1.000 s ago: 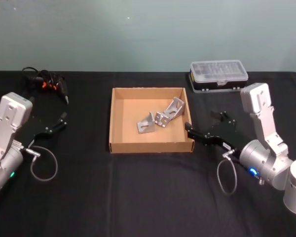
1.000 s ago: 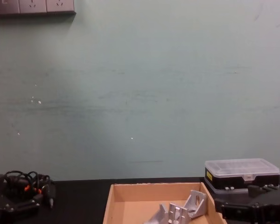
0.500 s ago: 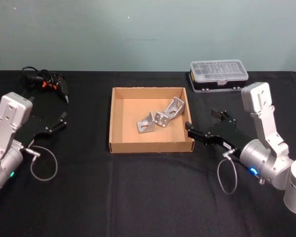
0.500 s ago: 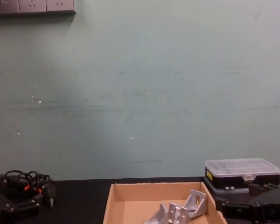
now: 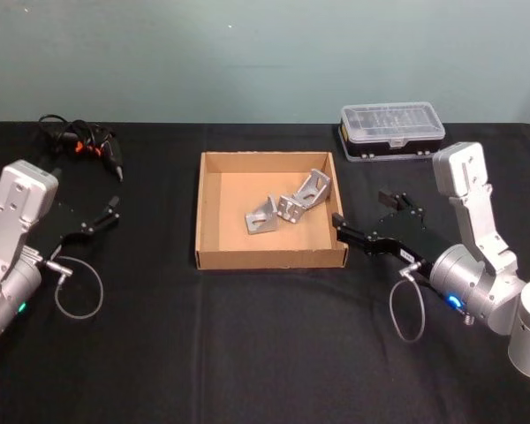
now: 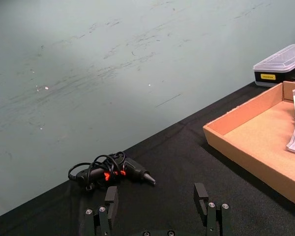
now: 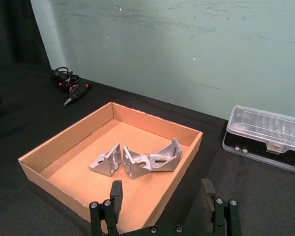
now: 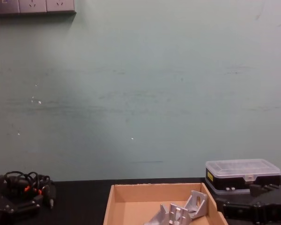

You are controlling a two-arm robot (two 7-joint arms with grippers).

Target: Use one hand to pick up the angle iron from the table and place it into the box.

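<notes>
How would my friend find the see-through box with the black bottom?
Start at the cardboard box in the middle of the black table. Look beyond its far right corner, near the wall. The plastic case has a clear lid, unlike the open box.

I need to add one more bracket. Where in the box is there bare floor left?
The box has bare floor along its left wall and front wall. The angle irons crowd the middle and back right corner. The right hand sits open just outside the front right corner.
</notes>
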